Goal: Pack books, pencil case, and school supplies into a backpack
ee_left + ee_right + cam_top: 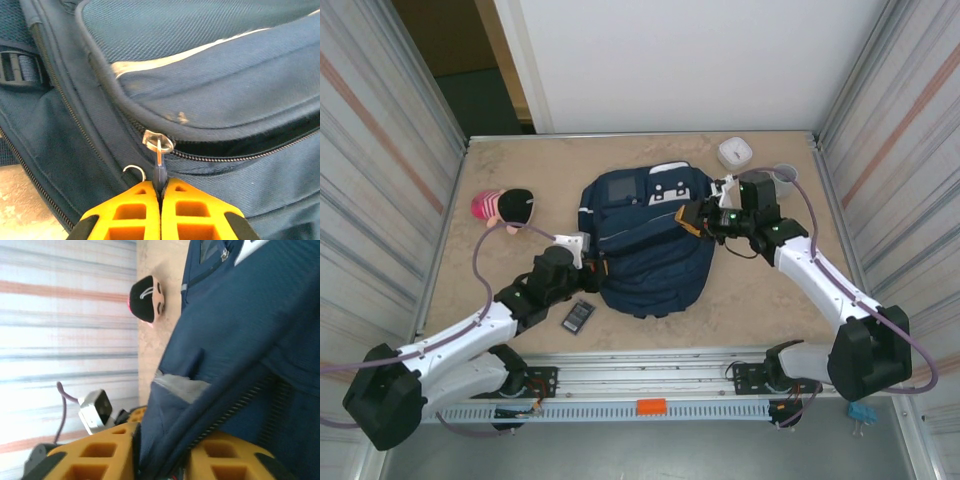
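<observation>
No lettering is legible anywhere; the white patch [669, 190] on the backpack [645, 250] is too small to read.

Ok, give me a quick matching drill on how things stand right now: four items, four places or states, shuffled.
1 left gripper
2 black rectangle
3 white round device
4 backpack

A far side of the table, just right of the backpack's top
B lying in the middle of the table
C shut on a zipper pull
D on the table by the backpack's near-left corner

Pairs: 1-C, 2-D, 3-A, 4-B
</observation>
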Robot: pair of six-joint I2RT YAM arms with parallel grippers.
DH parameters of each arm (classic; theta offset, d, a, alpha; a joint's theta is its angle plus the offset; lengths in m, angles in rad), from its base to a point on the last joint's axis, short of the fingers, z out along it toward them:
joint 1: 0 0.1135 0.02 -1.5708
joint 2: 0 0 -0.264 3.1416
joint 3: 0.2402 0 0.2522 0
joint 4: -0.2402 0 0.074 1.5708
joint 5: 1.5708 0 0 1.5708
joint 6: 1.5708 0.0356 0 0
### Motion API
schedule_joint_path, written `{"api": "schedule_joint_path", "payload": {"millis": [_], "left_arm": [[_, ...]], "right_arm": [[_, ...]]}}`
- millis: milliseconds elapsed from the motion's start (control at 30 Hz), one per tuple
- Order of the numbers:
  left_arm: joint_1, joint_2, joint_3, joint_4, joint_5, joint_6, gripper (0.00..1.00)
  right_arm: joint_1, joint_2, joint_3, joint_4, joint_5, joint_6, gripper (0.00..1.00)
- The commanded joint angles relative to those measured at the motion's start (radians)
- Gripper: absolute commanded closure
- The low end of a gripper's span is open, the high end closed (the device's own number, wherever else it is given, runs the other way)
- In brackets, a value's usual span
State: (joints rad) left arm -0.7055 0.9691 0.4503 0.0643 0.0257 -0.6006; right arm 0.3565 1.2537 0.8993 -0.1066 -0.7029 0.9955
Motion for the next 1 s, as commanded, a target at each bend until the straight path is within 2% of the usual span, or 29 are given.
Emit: {"api": "schedule_joint_path", "payload": {"millis": [0, 133, 267, 300, 367, 433, 500, 633, 733, 833, 900, 967], "left_arm": [[0.009, 0.013, 0.023, 0.109, 0.083, 0.053, 1.00], [0.004, 0.042, 0.041, 0.141, 0.119, 0.056, 1.00], [-0.009, 0.053, 0.056, 0.137, 0.123, 0.064, 1.00], [-0.012, 0.054, 0.060, 0.134, 0.123, 0.063, 1.00], [-0.012, 0.051, 0.068, 0.106, 0.103, 0.062, 1.00], [-0.011, 0.039, 0.080, 0.034, 0.025, 0.058, 1.00], [0.011, 0.027, 0.076, -0.021, -0.032, 0.056, 1.00], [0.123, -0.005, 0.027, -0.022, 0.018, 0.045, 1.00], [0.161, -0.007, 0.029, -0.041, 0.020, 0.094, 1.00], [0.197, 0.042, 0.036, -0.012, 0.040, 0.139, 1.00], [0.218, 0.114, 0.062, 0.033, 0.092, 0.161, 1.00], [0.224, 0.192, 0.110, 0.035, 0.091, 0.186, 1.00]], "right_arm": [[0.071, -0.021, -0.053, 0.186, 0.055, 0.085, 0.58], [0.164, 0.006, -0.080, 0.248, 0.146, 0.135, 0.56], [0.198, 0.043, -0.083, 0.287, 0.194, 0.156, 0.56], [0.202, 0.055, -0.078, 0.290, 0.198, 0.156, 0.58], [0.201, 0.070, -0.064, 0.284, 0.195, 0.146, 0.75], [0.193, 0.073, -0.039, 0.252, 0.174, 0.107, 0.91], [0.171, 0.067, -0.005, 0.196, 0.125, 0.047, 0.99], [0.077, 0.033, 0.064, 0.033, 0.001, -0.092, 1.00], [0.014, 0.029, 0.105, -0.020, -0.115, -0.148, 1.00], [-0.014, 0.073, 0.173, -0.073, -0.269, -0.208, 1.00], [-0.015, 0.100, 0.202, -0.104, -0.326, -0.240, 1.00], [-0.014, 0.113, 0.209, -0.104, -0.349, -0.242, 1.00]]}}
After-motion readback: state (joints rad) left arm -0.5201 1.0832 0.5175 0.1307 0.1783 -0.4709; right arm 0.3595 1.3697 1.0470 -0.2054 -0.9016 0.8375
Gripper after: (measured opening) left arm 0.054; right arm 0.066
